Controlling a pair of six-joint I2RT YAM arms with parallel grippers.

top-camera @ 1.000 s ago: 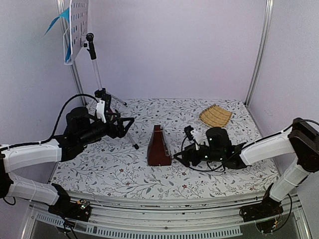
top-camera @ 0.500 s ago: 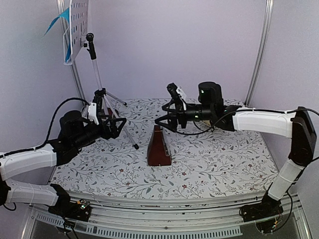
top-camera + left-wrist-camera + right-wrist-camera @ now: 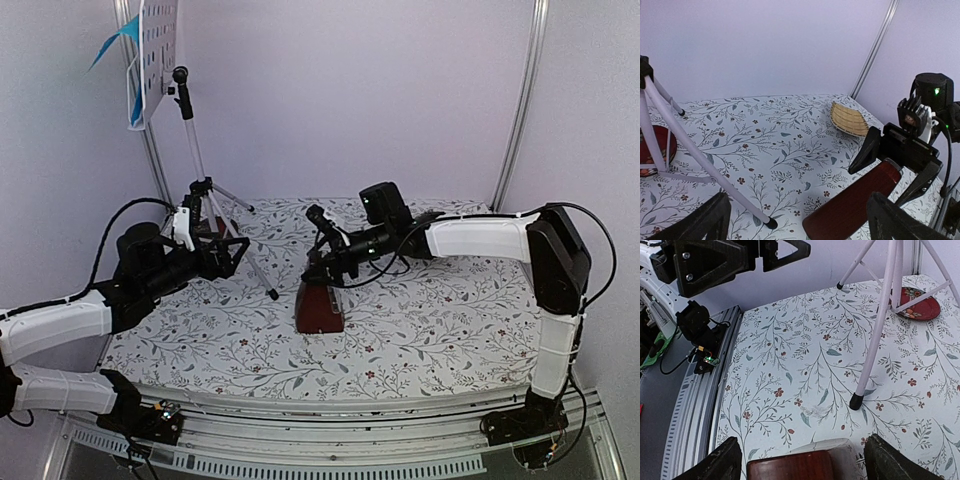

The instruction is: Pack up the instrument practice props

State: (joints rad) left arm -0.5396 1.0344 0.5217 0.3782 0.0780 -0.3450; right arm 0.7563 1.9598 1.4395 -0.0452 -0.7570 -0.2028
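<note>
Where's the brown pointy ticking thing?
In the top view, the metronome stands mid-table, right of the music stand, its top between the open fingers of the right gripper.

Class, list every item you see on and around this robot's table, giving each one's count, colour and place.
music stand: 1, silver with white desk, far left
music sheets: count unclear, blue showing, on the stand's desk
metronome: 1, dark brown, table centre
plate: 1, red, under the stand's legs
woven tray: 1, tan, far right
table cover: 1, white floral
left gripper: 1, black, fingers apart, by the stand's legs
right gripper: 1, black, fingers apart astride the metronome's top
</note>
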